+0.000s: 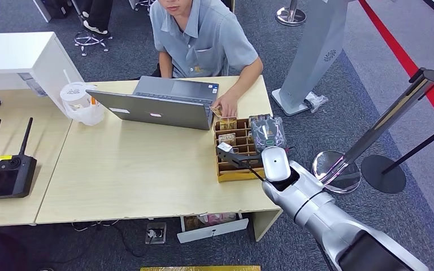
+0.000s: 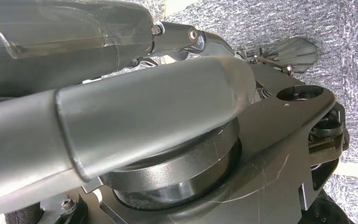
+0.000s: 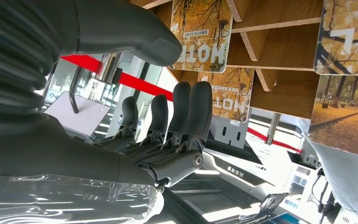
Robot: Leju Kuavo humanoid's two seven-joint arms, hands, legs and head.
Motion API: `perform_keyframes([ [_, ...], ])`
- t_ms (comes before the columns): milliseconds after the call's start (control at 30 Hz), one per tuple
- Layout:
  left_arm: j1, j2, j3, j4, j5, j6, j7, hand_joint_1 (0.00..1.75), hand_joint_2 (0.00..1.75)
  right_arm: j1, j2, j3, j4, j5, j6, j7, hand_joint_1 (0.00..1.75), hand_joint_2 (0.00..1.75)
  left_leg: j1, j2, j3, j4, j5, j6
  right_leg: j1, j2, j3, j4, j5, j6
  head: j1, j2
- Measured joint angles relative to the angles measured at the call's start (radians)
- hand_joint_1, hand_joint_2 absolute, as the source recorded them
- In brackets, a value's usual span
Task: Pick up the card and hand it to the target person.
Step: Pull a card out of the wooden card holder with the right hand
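Wooden dividers split the shallow brown card box [image 1: 233, 151] at the right end of the pale wood bench [image 1: 147, 169] into slots, and the autumn-tree printed cards [image 3: 201, 32] stand in those slots. In the right wrist view, which is turned, two of the cards carry the word "HOTEL" in white letters; the smaller print above it is too fine to read. The right robot hand [image 1: 231, 156] hangs just over the far right part of the box, at the end of a silver arm with a white wrist cover [image 1: 276, 164] reaching in from the right. Its dark fingers [image 3: 186, 112] stand upright and apart from the thick grey thumb [image 3: 135, 37], with nothing between them; the thumb tip lies close beside one card's edge. At the far end of the box a person's hand [image 1: 226, 106] rests on the cards, beside a grey open laptop [image 1: 158, 104]. The left robot hand [image 2: 135, 126] appears as a blurred grey cover and thumb; how its fingers lie cannot be told.
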Motion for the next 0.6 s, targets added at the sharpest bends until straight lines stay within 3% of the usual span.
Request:
perform_keyframes([
  [600,0.0,0.0,0.0,0.0,-0.002,0.0,0.0,0.0,0.0,0.014,0.016,0.001,0.018,-0.023,-0.01,-0.035,1.0,1.75,0.0,0.0,0.0,0.0,0.0,0.0,0.0,0.0,0.0,0.0,0.0,0.0,0.0,0.0],
])
